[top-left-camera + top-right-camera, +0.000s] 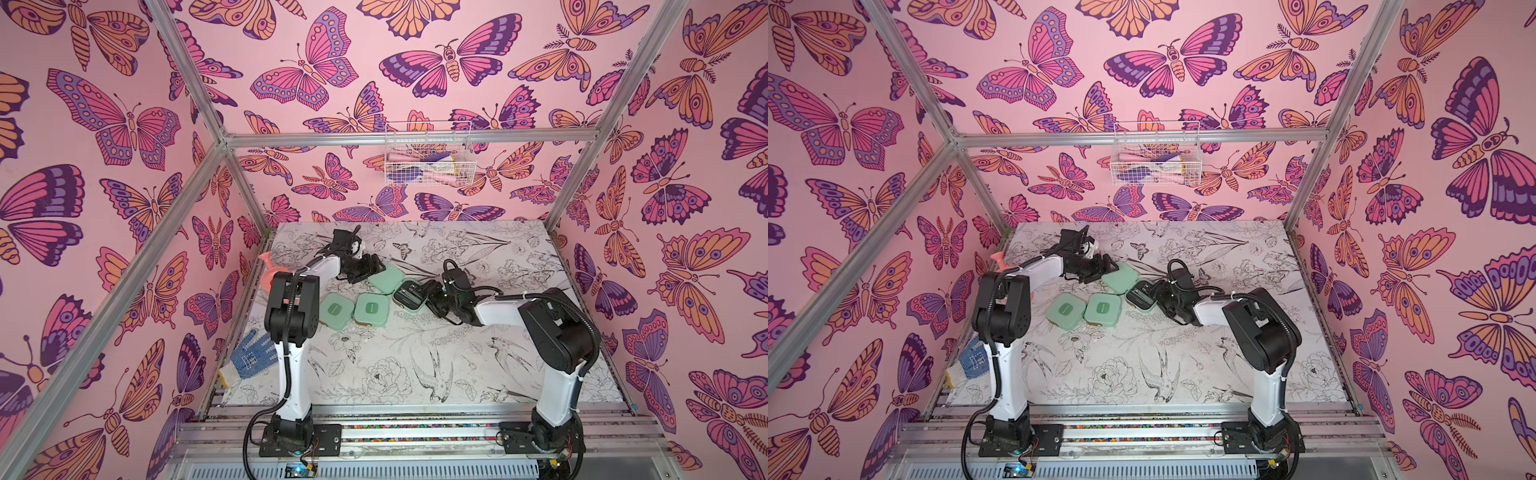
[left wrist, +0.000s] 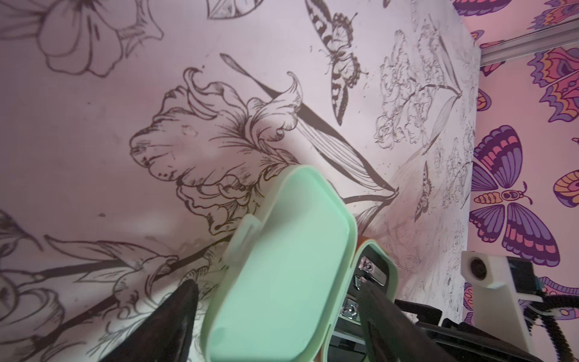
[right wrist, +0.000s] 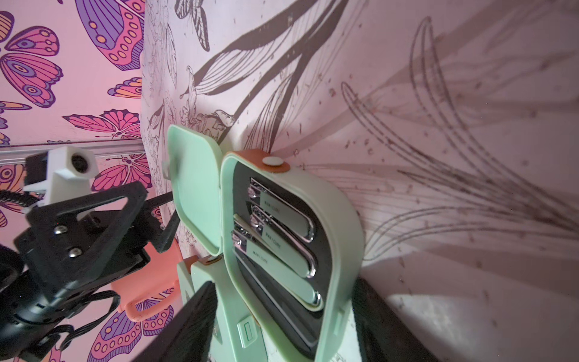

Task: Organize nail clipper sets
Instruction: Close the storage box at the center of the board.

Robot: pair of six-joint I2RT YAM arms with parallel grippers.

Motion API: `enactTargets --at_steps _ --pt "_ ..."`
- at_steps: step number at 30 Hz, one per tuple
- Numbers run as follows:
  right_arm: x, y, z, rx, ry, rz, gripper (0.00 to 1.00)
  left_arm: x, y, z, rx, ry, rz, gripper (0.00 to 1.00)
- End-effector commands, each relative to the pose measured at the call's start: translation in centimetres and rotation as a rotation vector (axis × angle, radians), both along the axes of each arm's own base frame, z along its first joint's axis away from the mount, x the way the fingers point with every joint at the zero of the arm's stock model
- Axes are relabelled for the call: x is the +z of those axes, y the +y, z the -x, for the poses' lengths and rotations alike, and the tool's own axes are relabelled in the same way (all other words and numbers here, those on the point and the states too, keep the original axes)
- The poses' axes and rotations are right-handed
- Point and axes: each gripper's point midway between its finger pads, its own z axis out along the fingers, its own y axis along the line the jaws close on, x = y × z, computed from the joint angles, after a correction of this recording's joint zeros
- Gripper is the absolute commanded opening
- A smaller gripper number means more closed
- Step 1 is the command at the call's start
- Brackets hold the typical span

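- Butterfly-papered pink walls box in a table (image 1: 415, 374) printed with inked flowers and birds. Two closed cases (image 1: 336, 309) sit touching, side by side, near the left arm.
- Just beyond them lies the open case (image 1: 409, 293). Its lid (image 2: 282, 250) is part-raised, and three clippers (image 3: 282, 232) lie flat in the black-lined base (image 3: 341, 203).
- The left gripper (image 2: 275, 291) stands spread astride the lid and the right gripper (image 3: 285, 285) spread astride the base — whether either truly pinches, I cannot tell.
- The hinge lies between the two claws, with the lid on the left arm's side and the base on the right's. Closing therefore likely means the left arm swinging the lid over toward the right claw while the base is steadied.
- A pink watering can (image 1: 272, 270) stands behind the left arm — well clear of that swing.
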Motion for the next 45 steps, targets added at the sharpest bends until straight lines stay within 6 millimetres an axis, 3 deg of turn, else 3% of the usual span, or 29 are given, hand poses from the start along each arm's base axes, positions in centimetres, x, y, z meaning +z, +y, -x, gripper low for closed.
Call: enactTargets --at_steps 1,5,14,28,36,37,45 --pt "-3.3 -0.9 1.4 -0.007 0.104 0.040 0.71 -0.8 0.4 -0.4 -0.008 0.005 -0.015 0.82" --pt "-3.4 -0.9 1.4 -0.008 0.107 0.037 0.71 -0.5 -0.2 -0.1 -0.028 0.009 0.017 0.81" --pt "-3.9 -0.7 1.3 -0.011 0.113 0.031 0.71 2.9 -2.7 1.7 -0.111 -0.065 0.063 0.80" --pt "-3.8 -0.5 1.0 -0.016 0.108 0.022 0.71 6.5 -4.5 4.7 -0.160 -0.135 0.069 0.81" --pt "-4.2 -0.6 1.0 -0.018 0.116 0.023 0.71 7.2 -5.8 6.0 -0.190 -0.138 0.077 0.86" --pt "-4.2 -0.6 1.0 -0.017 0.115 0.023 0.71 7.2 -6.0 6.1 -0.193 -0.138 0.079 0.99" --pt "-4.5 -0.7 0.8 -0.021 0.120 0.017 0.71 7.7 -7.4 7.5 -0.224 -0.138 0.081 1.00"
